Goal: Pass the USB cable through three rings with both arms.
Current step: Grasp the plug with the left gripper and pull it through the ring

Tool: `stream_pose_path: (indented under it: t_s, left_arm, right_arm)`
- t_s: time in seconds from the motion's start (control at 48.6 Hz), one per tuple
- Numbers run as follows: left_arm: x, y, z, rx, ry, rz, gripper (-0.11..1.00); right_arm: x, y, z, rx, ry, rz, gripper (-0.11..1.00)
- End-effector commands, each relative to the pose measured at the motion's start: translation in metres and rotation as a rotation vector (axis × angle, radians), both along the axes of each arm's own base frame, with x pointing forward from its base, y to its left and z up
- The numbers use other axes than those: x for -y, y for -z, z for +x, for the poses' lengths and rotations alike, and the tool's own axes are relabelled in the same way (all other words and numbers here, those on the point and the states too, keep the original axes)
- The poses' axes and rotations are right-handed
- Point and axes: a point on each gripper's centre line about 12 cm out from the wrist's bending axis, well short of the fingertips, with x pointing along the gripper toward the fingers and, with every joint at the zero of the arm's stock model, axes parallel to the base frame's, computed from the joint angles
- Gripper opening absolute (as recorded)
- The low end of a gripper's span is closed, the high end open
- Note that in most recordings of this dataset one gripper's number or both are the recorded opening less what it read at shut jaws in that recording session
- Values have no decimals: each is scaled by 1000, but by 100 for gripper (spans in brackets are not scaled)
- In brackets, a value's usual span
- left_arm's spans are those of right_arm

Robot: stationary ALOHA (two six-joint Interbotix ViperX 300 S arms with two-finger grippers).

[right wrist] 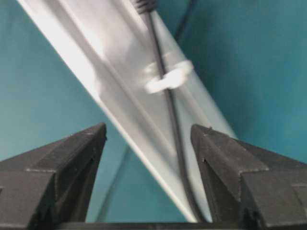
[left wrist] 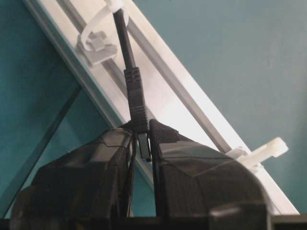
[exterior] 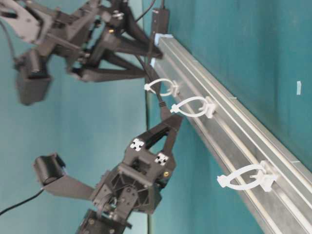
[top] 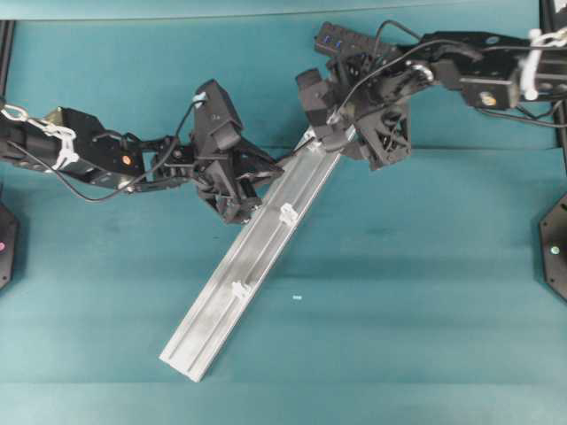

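Note:
The black USB cable (left wrist: 128,52) comes down through the top ring (left wrist: 98,33) of the rail. My left gripper (left wrist: 143,127) is shut on its plug, just below that ring and beside the rail's edge. From the table-level view the left gripper (exterior: 171,122) holds the plug next to the middle ring (exterior: 192,107), with the top ring (exterior: 163,87) above it and the lowest ring (exterior: 246,178) further down. My right gripper (right wrist: 148,132) is open over the rail's upper end. The cable (right wrist: 172,120) runs free between its fingers and through a ring (right wrist: 168,79).
The silver rail (top: 213,328) lies diagonally on the teal table, from lower left to upper middle. The black hub (top: 341,40) with blue sockets sits beyond its top end, under the right arm. Both arms crowd the rail's upper half.

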Motion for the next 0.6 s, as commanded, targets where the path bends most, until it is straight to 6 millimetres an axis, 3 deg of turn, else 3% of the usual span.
stream_pose_path:
  t_s: [0.0,0.206,0.308,0.576]
  left_arm:
    - [3,-14,2,32,11,11,9]
    - [4,-21,-1,34,10,10,9]
    - [4,-23,-1,40,10,13,9]
    - [4,-23,-2,38,12,15,9]
  right_arm:
    - [-7,-12,7,59,-6,-23,81]
    - [-20,-14,21,127,-39,-59,80]
    - [-29,-6,24,138,-57,-67,79]
    - [-26,10,30,162,-43,-87,77]
